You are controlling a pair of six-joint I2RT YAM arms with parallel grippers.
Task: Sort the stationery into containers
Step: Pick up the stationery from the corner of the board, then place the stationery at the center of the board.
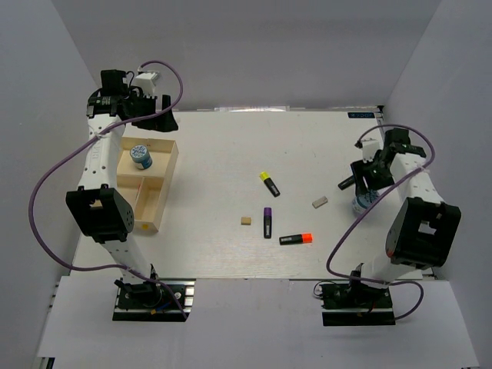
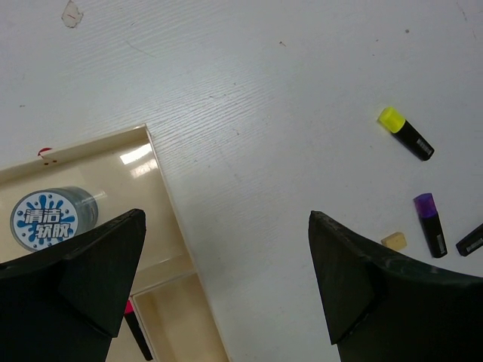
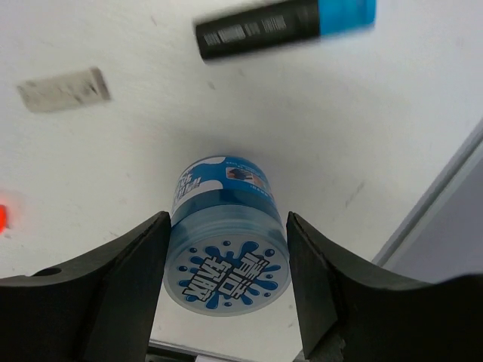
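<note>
My right gripper (image 3: 226,217) is shut on a blue-and-white jar (image 3: 226,253) at the table's right side (image 1: 361,203). A blue-capped highlighter (image 3: 287,26) and a grey eraser (image 3: 64,89) lie beyond it. My left gripper (image 2: 226,219) is open and empty above the far end of the wooden tray (image 1: 171,165). A second jar (image 1: 141,156) sits in the tray's far compartment (image 2: 53,219). Yellow (image 1: 269,183), purple (image 1: 267,221) and orange (image 1: 296,239) highlighters, a tan eraser (image 1: 245,221) and the grey eraser (image 1: 320,203) lie mid-table.
A black marker with a pink end (image 2: 136,335) lies in the tray's middle compartment. Grey walls close in the table on the left, right and far sides. The right wall (image 3: 453,226) is close beside my right gripper.
</note>
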